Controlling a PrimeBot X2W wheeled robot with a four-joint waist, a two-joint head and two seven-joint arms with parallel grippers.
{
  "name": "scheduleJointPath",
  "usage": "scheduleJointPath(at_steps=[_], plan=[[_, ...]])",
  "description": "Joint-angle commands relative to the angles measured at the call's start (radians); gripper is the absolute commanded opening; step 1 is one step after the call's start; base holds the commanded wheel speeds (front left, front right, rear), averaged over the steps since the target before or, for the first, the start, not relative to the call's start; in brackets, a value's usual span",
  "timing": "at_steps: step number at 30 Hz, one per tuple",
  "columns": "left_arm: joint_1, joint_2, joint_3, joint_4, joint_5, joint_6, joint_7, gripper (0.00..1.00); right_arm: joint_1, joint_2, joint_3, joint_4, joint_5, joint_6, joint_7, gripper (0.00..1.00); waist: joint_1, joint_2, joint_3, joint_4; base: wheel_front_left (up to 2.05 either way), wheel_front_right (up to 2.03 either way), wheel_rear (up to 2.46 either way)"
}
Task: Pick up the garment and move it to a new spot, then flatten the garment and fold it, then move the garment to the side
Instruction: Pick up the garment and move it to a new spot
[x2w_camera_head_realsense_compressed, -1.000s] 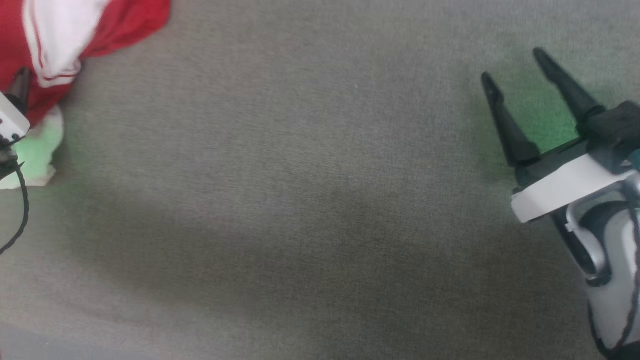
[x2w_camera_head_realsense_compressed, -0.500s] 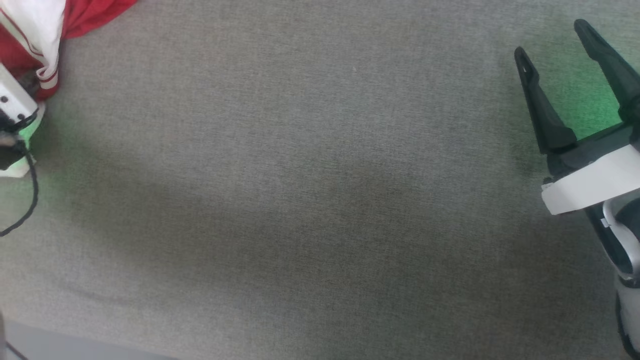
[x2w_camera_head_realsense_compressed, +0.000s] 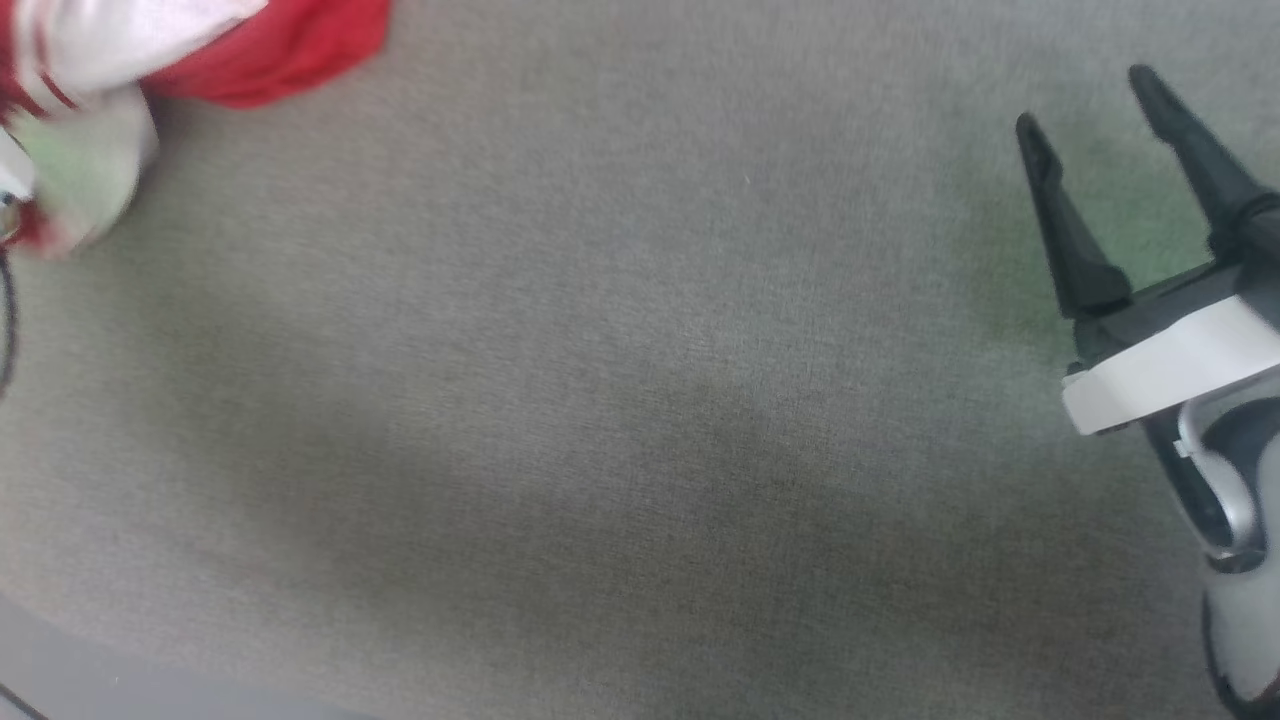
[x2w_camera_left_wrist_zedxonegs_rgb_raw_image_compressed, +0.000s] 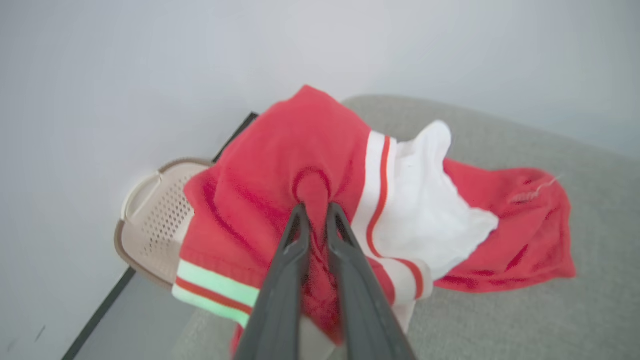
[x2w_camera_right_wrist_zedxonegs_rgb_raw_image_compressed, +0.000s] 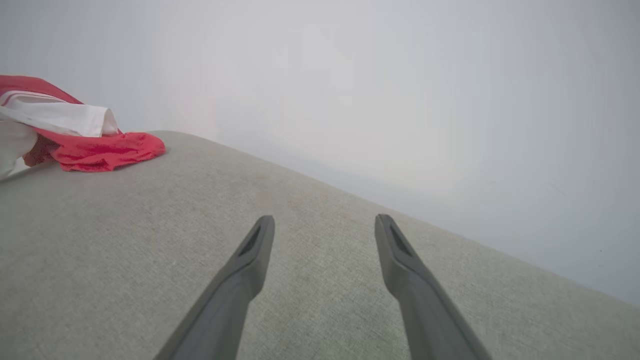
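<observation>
The garment (x2w_camera_left_wrist_zedxonegs_rgb_raw_image_compressed: 280, 165) is a bunched red shirt with a white sleeve and red-and-white striped trim. My left gripper (x2w_camera_left_wrist_zedxonegs_rgb_raw_image_compressed: 314, 207) is shut on a fold of its red fabric, and the cloth hangs crumpled around the fingers. In the head view the garment (x2w_camera_head_realsense_compressed: 280, 50) lies blurred at the top left corner of the grey surface. My right gripper (x2w_camera_head_realsense_compressed: 1088, 100) stands open at the far right, well away from the shirt, with nothing between its fingers. The right wrist view looks past the right gripper (x2w_camera_right_wrist_zedxonegs_rgb_raw_image_compressed: 324, 220) to the garment (x2w_camera_right_wrist_zedxonegs_rgb_raw_image_compressed: 100, 150) at the far left.
The work surface (x2w_camera_head_realsense_compressed: 640, 400) is a wide grey fabric-covered table whose near edge (x2w_camera_head_realsense_compressed: 100, 685) shows at the bottom left. A beige perforated basket (x2w_camera_left_wrist_zedxonegs_rgb_raw_image_compressed: 155, 215) sits behind the shirt beyond the table edge. A pale wall rises behind.
The head view has shifted. The red fabric reaches further right over the table than half a second ago and is blurred with motion. The right gripper stays open.
</observation>
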Motion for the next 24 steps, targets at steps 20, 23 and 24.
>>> scheduleJointPath(at_steps=[20,23,24], plan=[[0.031,0.152,-0.078,-0.489,0.08,0.044,-0.047,0.0,0.063,0.123,-0.003,0.162,0.026,0.0,-0.152,1.0,0.0,0.0,-0.285,-0.012,0.0,0.0,0.0],[0.093,0.181,-0.064,-0.654,0.063,0.088,0.012,0.0,0.066,0.13,-0.017,0.173,0.025,0.0,-0.171,1.0,0.0,0.0,-0.297,-0.038,0.0,0.0,0.0],[0.118,0.19,-0.059,-0.716,0.06,0.105,0.034,0.0,0.068,0.134,-0.024,0.175,0.025,0.0,-0.178,1.0,0.0,0.0,-0.3,-0.047,0.0,0.0,0.0]])
